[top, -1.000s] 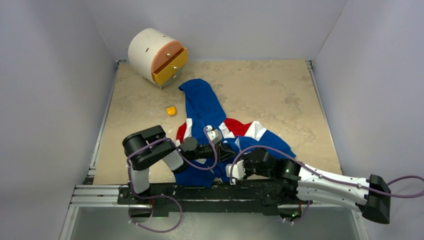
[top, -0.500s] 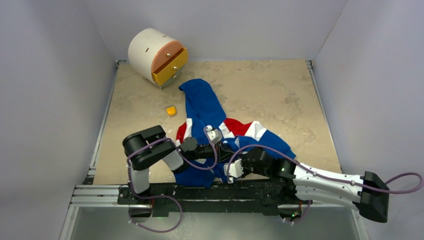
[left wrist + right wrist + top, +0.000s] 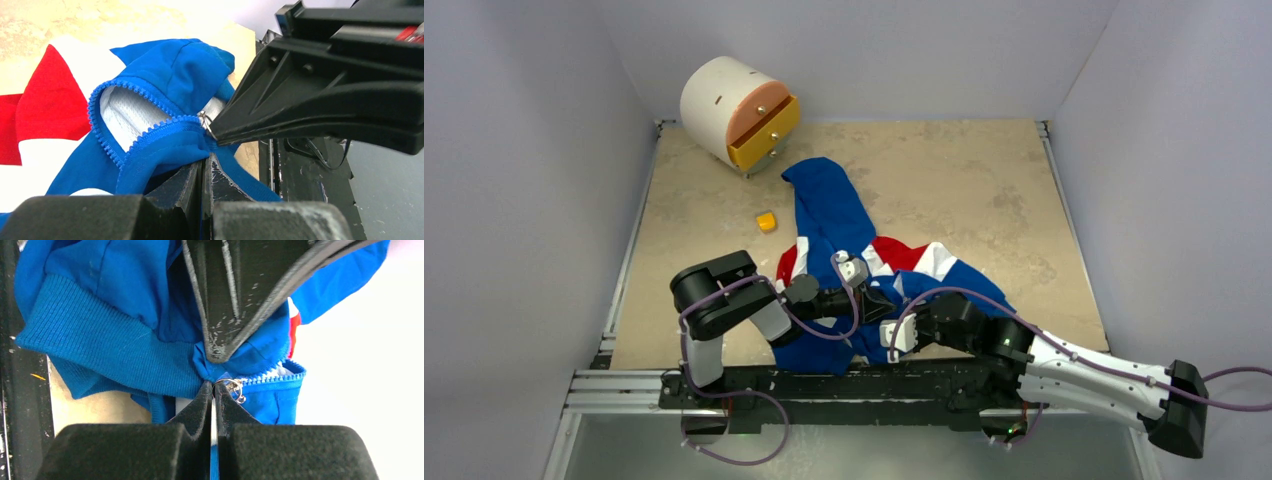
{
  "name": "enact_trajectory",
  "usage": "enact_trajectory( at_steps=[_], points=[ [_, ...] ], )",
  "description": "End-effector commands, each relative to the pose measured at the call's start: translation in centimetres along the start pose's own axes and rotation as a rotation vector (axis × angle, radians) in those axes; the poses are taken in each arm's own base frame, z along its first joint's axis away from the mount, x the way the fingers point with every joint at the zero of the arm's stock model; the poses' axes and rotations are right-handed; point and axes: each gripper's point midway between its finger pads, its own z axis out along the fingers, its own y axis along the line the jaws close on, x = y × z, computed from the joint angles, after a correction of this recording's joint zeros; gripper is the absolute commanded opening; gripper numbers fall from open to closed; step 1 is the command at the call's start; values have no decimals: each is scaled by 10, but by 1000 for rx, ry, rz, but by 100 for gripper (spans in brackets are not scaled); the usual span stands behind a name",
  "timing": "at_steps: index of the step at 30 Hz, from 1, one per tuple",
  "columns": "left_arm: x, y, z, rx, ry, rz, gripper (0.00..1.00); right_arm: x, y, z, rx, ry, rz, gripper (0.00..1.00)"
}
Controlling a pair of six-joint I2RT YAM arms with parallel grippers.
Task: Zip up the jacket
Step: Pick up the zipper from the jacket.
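Two grippers meet on the jacket (image 3: 829,215), lower centre of the top view.
Left gripper (image 3: 204,162) clamped on the blue hem (image 3: 115,360); right gripper (image 3: 214,388) closed on the zip pull (image 3: 233,387); teeth parted.

Overhead view, wrist cameras close on jacket (image 3: 175,65)

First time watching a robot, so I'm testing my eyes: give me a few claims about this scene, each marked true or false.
1. The jacket is fully zipped. False: the zipper teeth stand apart, with white lining showing between them.
2. The left gripper is shut on the jacket's blue fabric. True.
3. The right gripper is shut on the zipper pull. True.
4. The yellow block lies on the jacket. False: it sits on the table, apart from it.
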Motion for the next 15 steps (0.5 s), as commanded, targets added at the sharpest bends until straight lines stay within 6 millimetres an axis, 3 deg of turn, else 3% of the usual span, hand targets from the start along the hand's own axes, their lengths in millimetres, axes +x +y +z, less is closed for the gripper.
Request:
enact_trajectory(
  at_steps=[1, 15],
  points=[
    [-4, -7, 4, 39, -18, -8, 0, -18, -18, -13, 40, -63, 69, 0],
    [-3, -7, 4, 38, -13, -9, 0, -17, -35, -10, 102, -66, 145, 0]
  ],
)
